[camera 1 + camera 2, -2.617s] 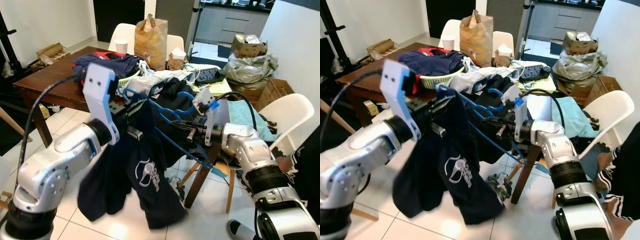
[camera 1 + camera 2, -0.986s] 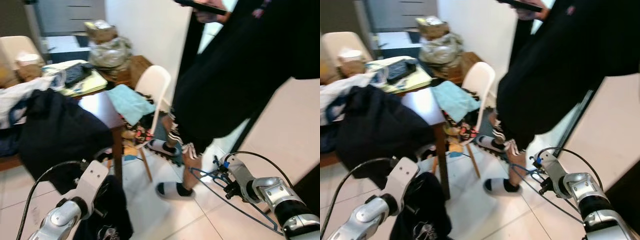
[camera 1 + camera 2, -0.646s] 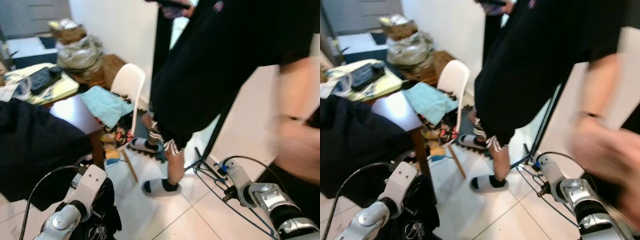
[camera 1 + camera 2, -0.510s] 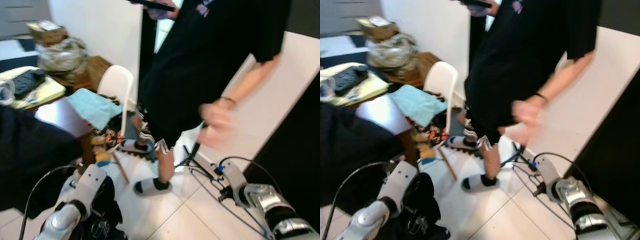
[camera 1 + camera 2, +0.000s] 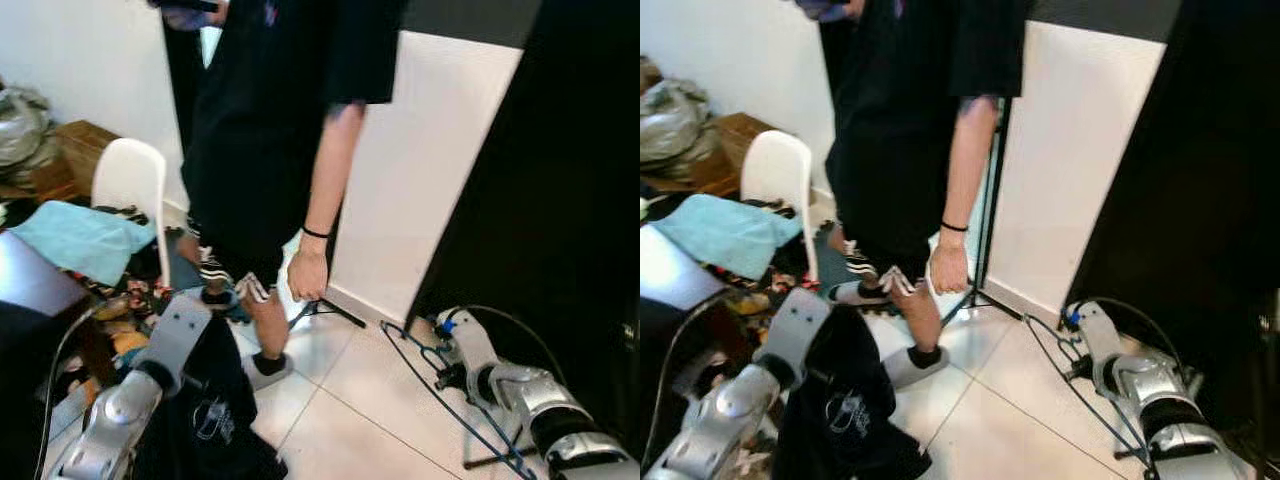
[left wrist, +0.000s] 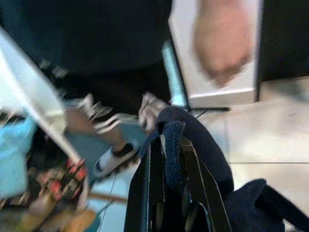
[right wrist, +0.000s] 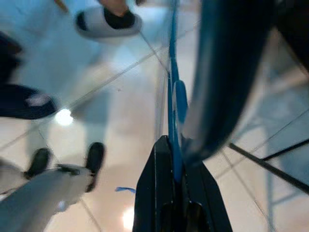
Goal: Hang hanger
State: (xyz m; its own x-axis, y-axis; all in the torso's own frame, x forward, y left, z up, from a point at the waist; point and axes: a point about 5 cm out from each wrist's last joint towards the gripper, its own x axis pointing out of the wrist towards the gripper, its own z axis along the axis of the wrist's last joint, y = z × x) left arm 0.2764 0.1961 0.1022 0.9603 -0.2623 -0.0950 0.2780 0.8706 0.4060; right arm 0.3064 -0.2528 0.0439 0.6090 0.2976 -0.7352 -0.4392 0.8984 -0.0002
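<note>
Standing close ahead on the tiled floor [image 5: 340,420], a person [image 5: 265,130] blocks me while my right gripper [image 7: 175,159] pinches the blue hanger [image 5: 440,395] and my left gripper [image 6: 166,159] pinches the dark shirt [image 5: 205,400].

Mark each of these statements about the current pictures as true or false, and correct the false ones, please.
1. The right gripper is shut on the thin blue wire hanger. True.
2. The left gripper holds nothing. False: it is shut on the dark navy garment with a white logo.
3. A person in a black shirt stands on the pale tiled floor in front of the robot. True.
4. The white plastic chair lies tipped over on the floor. False: it stands upright beside the person.
5. The person's lowered hand grips the hanger. False: the hand hangs free, apart from the hanger.
</note>
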